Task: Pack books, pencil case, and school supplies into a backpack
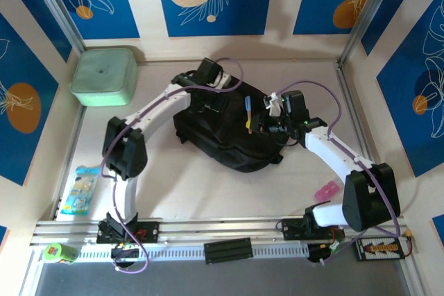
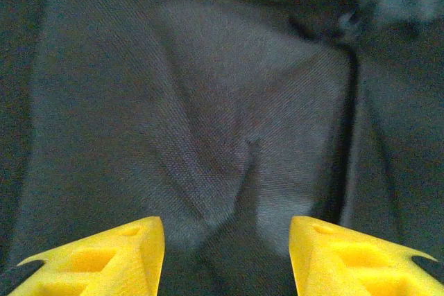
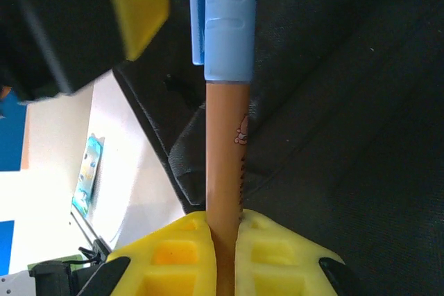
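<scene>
Firmly the right gripper [image 3: 222, 240] pinches a pen [image 3: 223, 157] (blue-capped) over the backpack [image 3: 347, 136]; left gripper [image 2: 227, 247] gapes.

White arms [image 1: 151, 110], black joints [image 1: 126, 152], purple cables [image 1: 241, 68], yellow fingers [image 2: 104, 258].

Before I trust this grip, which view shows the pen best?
Right wrist: the pen is close up, orange barrel and blue cap, clamped in the right gripper. Top external shows it small, above the backpack.
</scene>
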Available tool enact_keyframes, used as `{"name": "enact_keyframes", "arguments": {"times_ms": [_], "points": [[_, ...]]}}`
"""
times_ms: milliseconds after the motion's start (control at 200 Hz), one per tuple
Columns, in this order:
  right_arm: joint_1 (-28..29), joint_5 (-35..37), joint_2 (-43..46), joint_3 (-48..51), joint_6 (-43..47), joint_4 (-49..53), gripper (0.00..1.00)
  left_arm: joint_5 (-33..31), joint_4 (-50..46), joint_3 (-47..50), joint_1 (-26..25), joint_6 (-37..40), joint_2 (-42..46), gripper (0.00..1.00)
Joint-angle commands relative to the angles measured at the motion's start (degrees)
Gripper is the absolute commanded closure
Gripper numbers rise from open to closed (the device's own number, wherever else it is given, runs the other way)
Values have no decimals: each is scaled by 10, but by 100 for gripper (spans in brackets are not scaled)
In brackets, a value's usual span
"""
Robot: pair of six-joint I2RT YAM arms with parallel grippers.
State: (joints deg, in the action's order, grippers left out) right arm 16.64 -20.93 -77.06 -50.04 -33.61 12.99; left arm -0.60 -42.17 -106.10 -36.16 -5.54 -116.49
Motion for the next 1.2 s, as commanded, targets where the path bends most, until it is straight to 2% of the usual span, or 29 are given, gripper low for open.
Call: {"name": "enact_keyframes", "arguments": {"times_ms": [0,150,245,285,355,490,695,925,1045,1195], "points": [[-3,2,15,5,-9,10,92,-116,-77,-59,-19,67,-48,49],[-2,1,13,6,-12,10,92,-188,-111,-130,-33,96,-114,47],[-1,-1,14,11,-16,7,92,-212,-130,-145,-34,95,-144,51],[0,-2,15,14,-16,4,92,-217,-137,-145,-34,89,-152,57],[2,-9,17,21,-17,-1,92,-215,-147,-143,-34,80,-162,73],[15,-57,-1,23,-5,-7,92,-182,-148,-142,-33,64,-158,100],[50,-91,-68,-11,23,22,93,-103,-133,-141,-21,38,-118,100],[52,-95,-140,-31,20,48,93,-65,-110,-109,-3,7,-71,100],[53,-70,-147,-29,9,67,94,-19,-91,-77,-1,1,-53,100],[41,-49,-119,-5,0,70,94,78,-57,-26,-1,-16,-27,82]]}}
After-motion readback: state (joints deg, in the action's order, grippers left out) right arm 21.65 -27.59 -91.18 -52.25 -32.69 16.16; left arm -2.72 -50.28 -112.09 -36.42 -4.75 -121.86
